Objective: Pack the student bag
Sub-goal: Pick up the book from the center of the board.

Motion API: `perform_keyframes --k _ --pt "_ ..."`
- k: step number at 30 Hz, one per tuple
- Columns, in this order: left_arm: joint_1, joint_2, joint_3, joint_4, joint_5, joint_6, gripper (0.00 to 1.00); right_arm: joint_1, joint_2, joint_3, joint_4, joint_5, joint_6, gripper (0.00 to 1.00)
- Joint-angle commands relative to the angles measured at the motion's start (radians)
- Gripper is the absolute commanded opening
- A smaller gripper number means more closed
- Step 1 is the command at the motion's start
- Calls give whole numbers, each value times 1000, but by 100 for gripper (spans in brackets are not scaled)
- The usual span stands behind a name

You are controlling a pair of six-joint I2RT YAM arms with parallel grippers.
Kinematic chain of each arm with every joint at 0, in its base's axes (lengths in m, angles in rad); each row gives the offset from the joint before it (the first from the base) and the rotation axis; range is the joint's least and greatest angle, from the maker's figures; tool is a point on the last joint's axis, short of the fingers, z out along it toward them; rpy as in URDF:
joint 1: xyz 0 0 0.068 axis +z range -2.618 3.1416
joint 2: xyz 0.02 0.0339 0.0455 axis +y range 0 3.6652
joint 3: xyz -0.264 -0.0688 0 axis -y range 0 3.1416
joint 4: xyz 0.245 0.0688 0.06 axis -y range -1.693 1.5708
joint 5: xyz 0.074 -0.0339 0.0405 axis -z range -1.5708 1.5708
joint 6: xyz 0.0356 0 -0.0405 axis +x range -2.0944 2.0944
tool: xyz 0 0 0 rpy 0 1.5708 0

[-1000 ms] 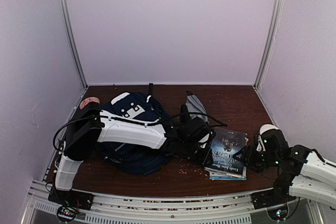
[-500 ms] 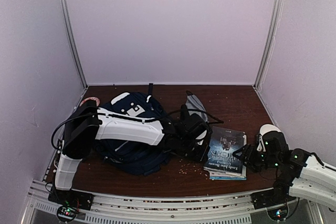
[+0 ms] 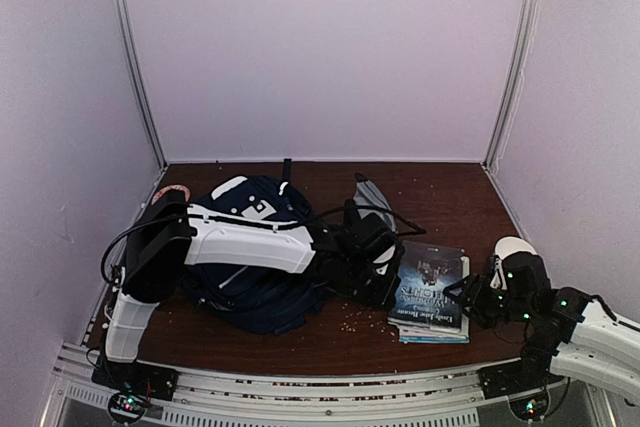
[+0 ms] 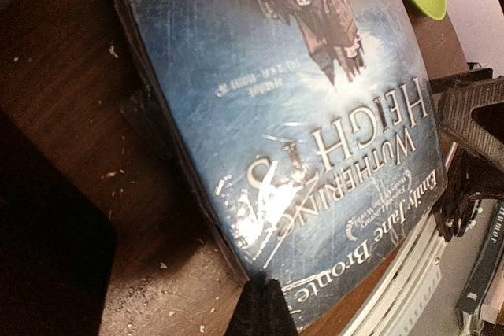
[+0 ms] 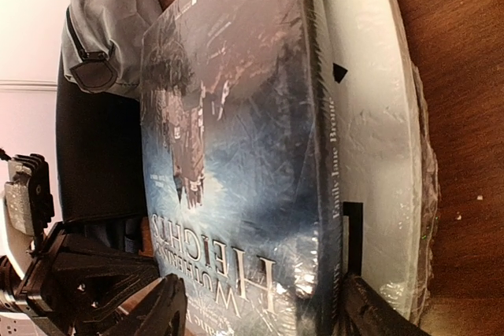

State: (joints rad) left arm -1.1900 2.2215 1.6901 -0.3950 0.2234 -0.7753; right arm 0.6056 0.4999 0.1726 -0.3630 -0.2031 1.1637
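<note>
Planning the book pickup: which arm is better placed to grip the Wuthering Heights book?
Right, probably. The right gripper is open at the Wuthering Heights book, one finger above its cover and one below in the right wrist view. The left gripper sits at the opposite edge, beside the student bag, not straddling the book.

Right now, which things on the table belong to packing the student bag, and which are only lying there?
For the job:
- student bag
- Wuthering Heights book, on top of a second book
- left gripper and right gripper, on either side of the books

Possibly to pack, otherwise lying about:
- grey pouch

Lying about:
- crumbs on the table
</note>
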Motion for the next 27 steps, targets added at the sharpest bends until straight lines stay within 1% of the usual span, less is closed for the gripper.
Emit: perform_keyframes --k 1,9,19,24,27 --pt "-19 109 10 77 19 24 0 37 2 -6 168 -179 25 64" --pt "-17 120 24 77 35 28 0 51 25 16 249 -240 -2 63" --pt "-16 100 14 82 33 32 0 72 43 58 211 -224 -36 62" --pt "-16 88 10 79 24 35 0 74 37 37 192 -176 -11 51" --pt "-16 83 7 79 21 37 0 74 22 38 146 -132 -9 48"
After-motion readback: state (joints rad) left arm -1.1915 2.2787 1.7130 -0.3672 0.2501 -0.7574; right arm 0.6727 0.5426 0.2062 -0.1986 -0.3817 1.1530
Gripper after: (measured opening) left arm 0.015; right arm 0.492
